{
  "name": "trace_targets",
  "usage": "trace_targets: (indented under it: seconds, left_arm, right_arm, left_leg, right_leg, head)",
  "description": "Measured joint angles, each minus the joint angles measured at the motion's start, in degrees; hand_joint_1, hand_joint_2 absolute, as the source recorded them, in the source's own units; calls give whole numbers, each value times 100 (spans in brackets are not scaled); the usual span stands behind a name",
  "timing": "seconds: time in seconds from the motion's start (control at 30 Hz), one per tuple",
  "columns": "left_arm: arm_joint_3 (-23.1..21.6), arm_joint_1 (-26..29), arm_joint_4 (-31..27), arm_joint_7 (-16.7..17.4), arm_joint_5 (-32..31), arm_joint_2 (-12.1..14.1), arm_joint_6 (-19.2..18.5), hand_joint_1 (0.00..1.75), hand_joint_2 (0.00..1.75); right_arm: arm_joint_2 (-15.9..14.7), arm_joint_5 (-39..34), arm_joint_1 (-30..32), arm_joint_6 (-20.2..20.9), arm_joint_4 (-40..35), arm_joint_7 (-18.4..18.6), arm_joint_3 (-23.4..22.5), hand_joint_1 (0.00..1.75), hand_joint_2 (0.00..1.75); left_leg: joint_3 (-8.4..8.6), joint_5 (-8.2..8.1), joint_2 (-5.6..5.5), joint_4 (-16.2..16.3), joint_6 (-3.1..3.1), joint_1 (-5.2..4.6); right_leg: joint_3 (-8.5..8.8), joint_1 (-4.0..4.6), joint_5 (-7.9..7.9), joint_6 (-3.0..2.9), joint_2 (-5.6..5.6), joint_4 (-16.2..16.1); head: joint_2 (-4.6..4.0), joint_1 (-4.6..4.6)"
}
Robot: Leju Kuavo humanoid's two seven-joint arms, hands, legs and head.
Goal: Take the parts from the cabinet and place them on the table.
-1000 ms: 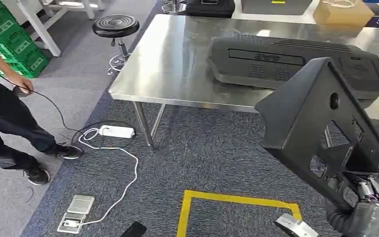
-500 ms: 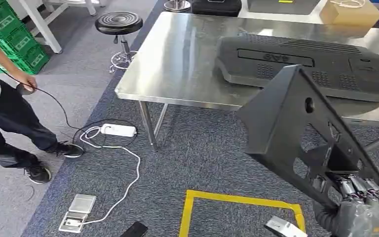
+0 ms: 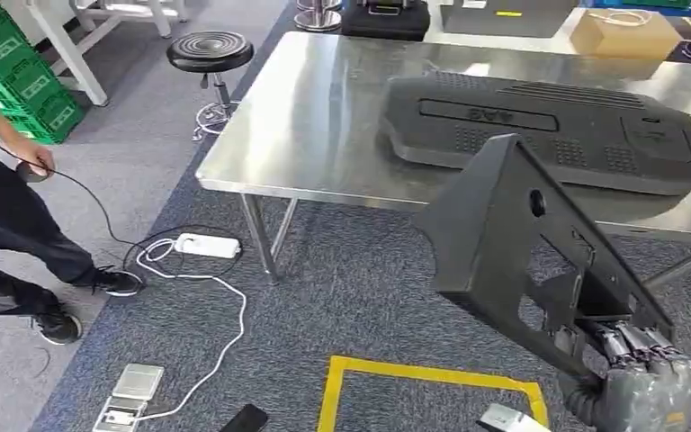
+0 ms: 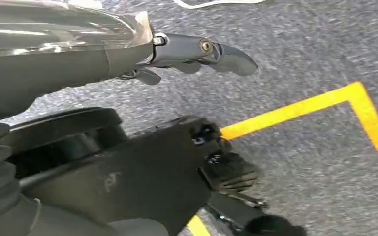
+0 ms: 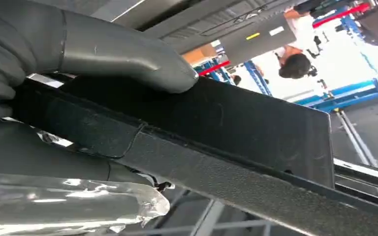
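Bright daylight, table glare, wrist blur

The right hand (image 5: 54, 98) grips the black part (image 5: 216, 147), its grey thumb (image 5: 123, 56) pressed flat on the part's face.

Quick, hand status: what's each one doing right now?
Left hand: holds nothing, hanging over the carpet; open or closed cannot be told.
Right hand: closed, holding the black angular part.

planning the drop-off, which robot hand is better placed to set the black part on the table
Right: the right robot hand already grips the black part near the table. The left robot hand hangs over the floor.
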Motion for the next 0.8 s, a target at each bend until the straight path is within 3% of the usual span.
trace_targets:
  seconds: [0.03,0.07,0.13,0.17,0.2,0.27,0.3,0.33,0.37,0.4,0.43,0.47,0.5,0.53,0.6,0.67,0.7,0.73,0.8]
  left_arm:
    - [0,3,0,2,0,0,0,0,175]
    - [0,17,0,2,0,0,0,0,175]
    - [0,12,0,0,0,2,0,0,175]
    - [0,1,0,0,0,2,0,0,175]
    - [0,1,0,0,0,2,0,0,175]
    - [0,5,0,0,-2,2,0,0,175]
    - [0,18,0,0,0,2,0,0,175]
    - [0,29,0,2,-2,2,0,0,175]
    - [0,33,0,2,-2,2,0,0,175]
    - [0,34,0,2,0,2,0,0,175]
    - [0,36,0,2,-2,2,-2,0,175]
    - [0,51,0,2,0,13,-2,0,175]
    - [0,51,0,2,0,33,-2,0,175]
    - [0,55,0,4,0,26,-4,0,175]
    - [0,56,0,2,0,20,0,0,175]
    - [0,46,0,0,0,2,0,0,175]
    - [0,46,0,0,0,2,-2,0,175]
    - [-2,42,0,2,0,2,-9,0,175]
    - [0,42,0,4,0,0,-9,0,175]
  right_arm:
    - [-13,2,13,0,4,0,4,175,175]
    - [-13,2,36,-2,2,4,9,175,175]
    - [-11,0,35,-9,-4,17,11,175,175]
    - [-11,0,28,-9,-15,17,11,175,175]
    - [-11,4,17,-9,-17,15,9,175,175]
    - [-11,2,25,-9,-15,15,11,175,175]
    - [-11,4,28,-9,-15,15,13,175,175]
    - [-11,2,30,-9,-13,15,17,175,175]
    - [-11,2,28,-9,-13,15,17,175,175]
    - [-11,4,30,-9,-15,15,17,175,175]
    - [-11,2,29,-9,-15,15,22,175,175]
    - [-11,2,36,-9,-13,15,24,175,175]
    - [-11,4,14,-7,6,13,26,175,175]
    - [-11,2,27,-7,9,9,24,175,175]
    - [-9,2,46,-9,2,7,20,175,175]
    - [-9,4,40,-13,-22,-2,7,175,175]
    - [-9,4,16,-15,-24,-7,2,175,175]
    - [-9,4,16,-15,-22,-13,-2,175,175]
    - [-9,4,52,-15,-22,-13,-2,175,175]
  left_leg:
    - [-14,-15,5,-46,-45,-19]
    - [37,-8,16,-44,-95,-23]
    - [68,-27,34,-27,-134,-2]
    - [-20,-51,31,216,-128,-1]
    - [-222,-156,31,591,-125,-13]
    - [-838,-546,31,1540,-117,-48]
    - [-1065,-677,31,1816,-95,-70]
    - [-1188,-691,31,1858,-66,-101]
    - [-1201,-612,30,1689,-22,-133]
    - [-1146,-416,27,1366,51,-166]
    - [-1057,-59,21,904,147,-214]
    - [-1018,480,6,491,268,-281]
    - [-1086,664,-73,482,321,-328]
    - [-1022,603,-62,346,284,-341]
    - [-969,609,-63,266,321,-381]
    - [-752,581,-61,120,335,-297]
    - [-646,544,-56,59,375,-268]
    - [-571,502,-55,30,360,-245]
    - [-442,384,-56,21,334,-204]
  right_leg:
    - [-6,10,80,-124,22,61]
    - [-9,9,61,-180,39,59]
    - [100,-13,26,-283,67,27]
    - [154,-6,-6,-331,68,13]
    - [192,9,-40,-378,68,11]
    - [281,60,-130,-445,82,11]
    - [341,85,-180,-458,102,11]
    - [424,112,-241,-474,120,11]
    - [520,137,-307,-485,145,11]
    - [629,167,-380,-488,160,10]
    - [755,200,-471,-485,168,8]
    - [826,202,-548,-495,171,-5]
    - [889,222,-602,-476,176,16]
    - [854,188,-609,-455,204,-20]
    - [894,158,-569,-373,201,-59]
    - [857,176,-503,-322,181,173]
    - [663,173,-477,-287,162,557]
    - [380,148,-567,-237,157,975]
    - [-135,92,-1002,-142,134,1590]
  head:
    - [0,-23]
    - [0,-35]
    - [0,-41]
    - [0,-37]
    - [0,-48]
    - [0,-50]
    - [0,-52]
    - [0,-50]
    - [0,-52]
    - [0,-54]
    - [0,-52]
    - [0,-48]
    - [0,28]
    - [0,16]
    - [0,-8]
    - [0,0]
    - [0,16]
    - [0,11]
    - [0,13]
